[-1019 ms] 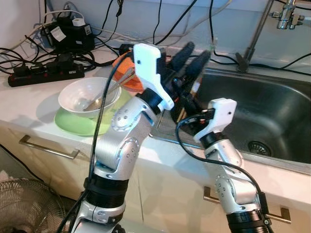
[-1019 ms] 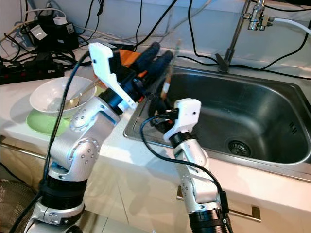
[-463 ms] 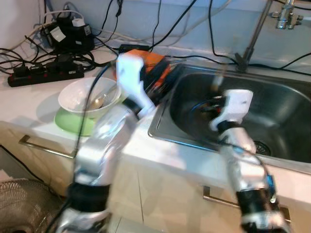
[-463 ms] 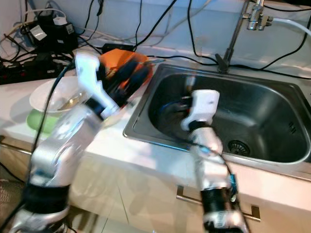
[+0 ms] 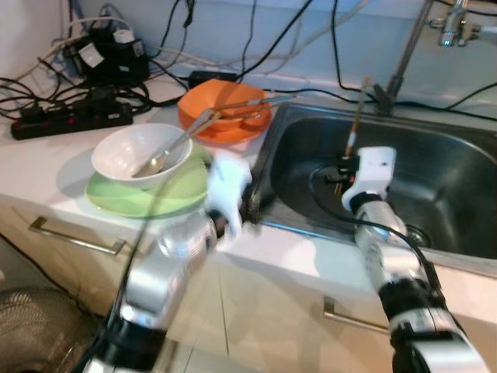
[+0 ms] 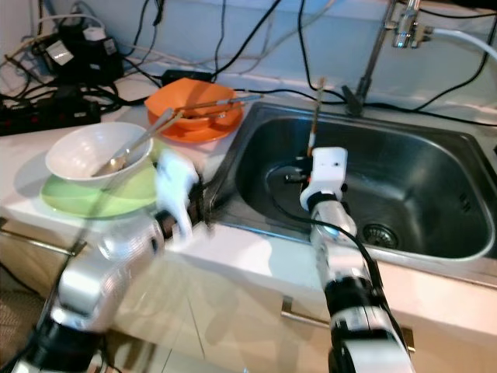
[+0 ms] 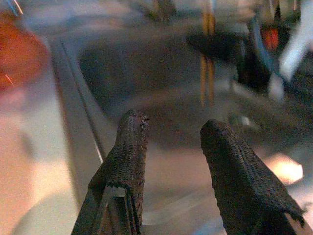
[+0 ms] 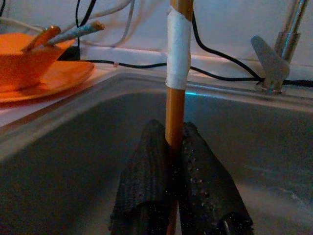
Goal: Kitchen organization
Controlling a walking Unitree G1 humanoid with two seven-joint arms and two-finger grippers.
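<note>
Right wrist view is showing the right gripper [image 8: 175, 142] clamping a taped chopstick [image 8: 175, 83] upright between its fingers over the sink [image 5: 435, 167], while the left gripper [image 7: 171, 147] is hanging spread and empty, so putting-away is seemingly remaining.

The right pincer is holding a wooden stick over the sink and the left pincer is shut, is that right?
Not quite. The left pincer is open, its fingers apart in the left wrist view. The right pincer does hold the stick over the sink.
</note>
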